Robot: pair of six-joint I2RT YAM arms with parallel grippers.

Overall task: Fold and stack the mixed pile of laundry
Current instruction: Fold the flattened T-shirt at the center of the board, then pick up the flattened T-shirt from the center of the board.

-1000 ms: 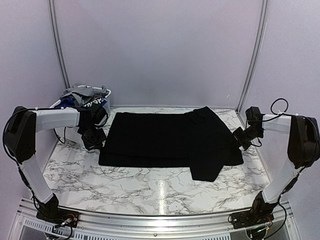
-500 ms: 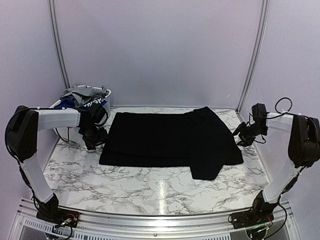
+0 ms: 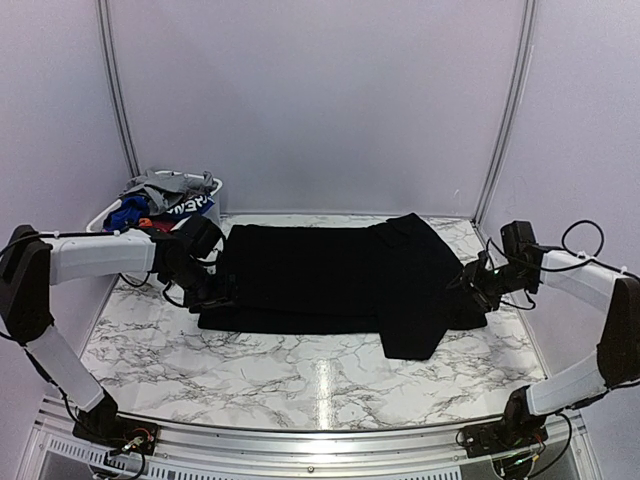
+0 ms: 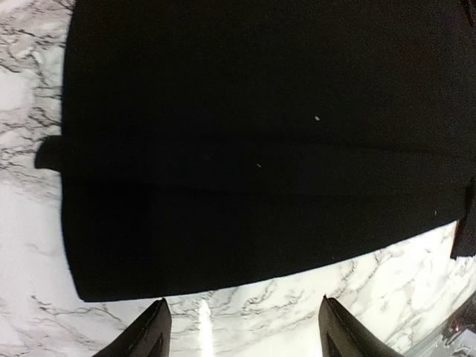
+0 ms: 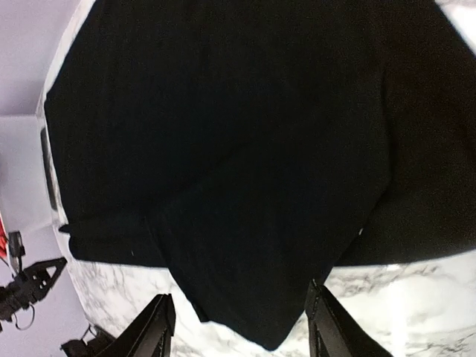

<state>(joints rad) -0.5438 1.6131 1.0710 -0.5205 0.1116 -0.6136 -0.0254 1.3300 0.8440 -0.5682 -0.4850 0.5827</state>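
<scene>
Plainly, the large black garment (image 3: pixel 320 275) lies flat on the white, grey-veined marble table (image 3: pixel 300 385), its long axis running left to right between my two arms. At its right end a folded-over flap (image 3: pixel 410 300) crosses it on a slant from the far edge, and its blunt corner points toward the near edge and overhangs the main body.

My left gripper (image 3: pixel 222 292) sits at the garment's left edge and my right gripper (image 3: pixel 462 283) at its right edge. From above I cannot tell how either pair of fingers stands. The wrist views settle it. My left gripper (image 4: pixel 242 331) is spread wide, with only bare marble between the fingers. My right gripper (image 5: pixel 238 327) is likewise released, with the flap's corner lying below the gap, ungripped.

Only the overhead view shows the heap of mixed laundry (image 3: pixel 165 192), with grey, blue and orange-red pieces, in the white plastic basket (image 3: pixel 214 184) at the far left corner. My left wrist view shows a layer edge running along the matte cloth, a small tab (image 4: pixel 48 152) poking out of its side, and pale lint specks.
</scene>
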